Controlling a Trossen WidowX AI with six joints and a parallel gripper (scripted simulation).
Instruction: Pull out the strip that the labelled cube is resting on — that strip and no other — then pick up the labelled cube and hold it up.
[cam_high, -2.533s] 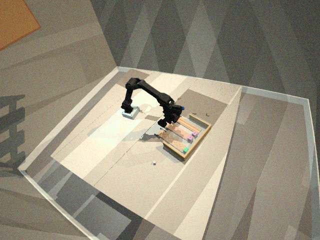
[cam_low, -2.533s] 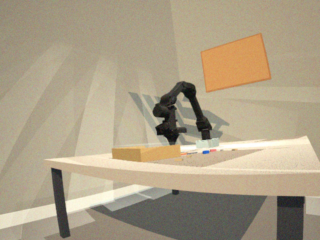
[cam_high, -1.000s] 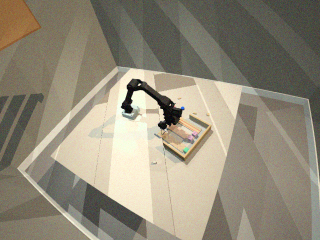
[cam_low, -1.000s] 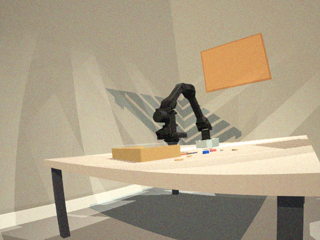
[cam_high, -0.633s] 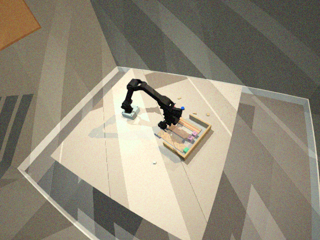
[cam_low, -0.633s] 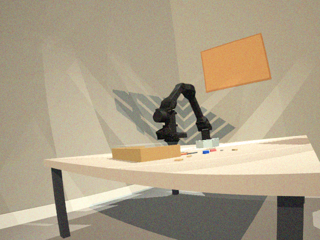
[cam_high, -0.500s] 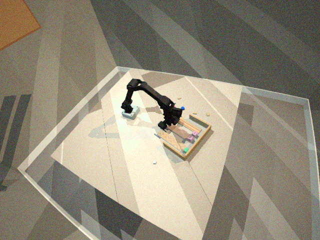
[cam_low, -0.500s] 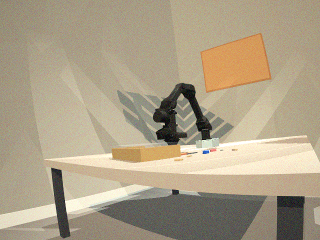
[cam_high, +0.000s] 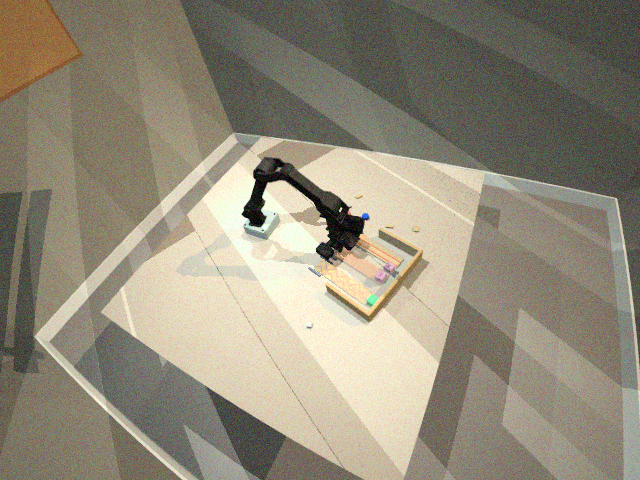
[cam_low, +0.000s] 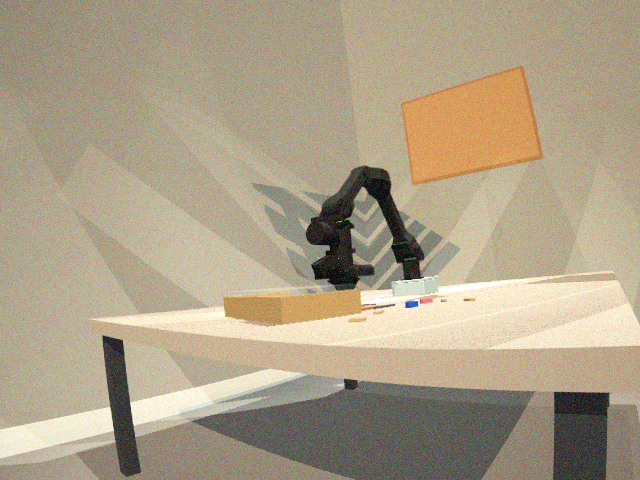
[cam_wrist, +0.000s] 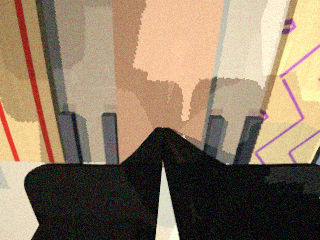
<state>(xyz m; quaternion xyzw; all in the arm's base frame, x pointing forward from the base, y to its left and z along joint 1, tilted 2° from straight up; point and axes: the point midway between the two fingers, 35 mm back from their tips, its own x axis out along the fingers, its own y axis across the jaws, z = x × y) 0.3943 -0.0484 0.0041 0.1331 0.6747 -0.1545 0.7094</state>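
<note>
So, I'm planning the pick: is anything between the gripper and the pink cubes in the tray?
Nothing visible does. The shut gripper sits at the open end of the tray; the peach strip runs unblocked toward the pink cubes; grey rails lie alongside, not across.

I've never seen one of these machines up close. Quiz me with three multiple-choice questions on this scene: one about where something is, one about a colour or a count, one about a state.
1. Where is the green cube?
A. in the wooden tray
B. on the arm's base
C. on the floor

2. How many pink cubes lie in the tray?
A. none
B. two
C. five

3. How does the pincer stand?
A. wide open
B. shut on a cube
C. shut, holding nothing

Answers:
1. A: it sits at the tray's near corner in the top view.
2. B: one beside the other.
3. C: the wrist view shows the fingertips meeting, with nothing between.
</note>
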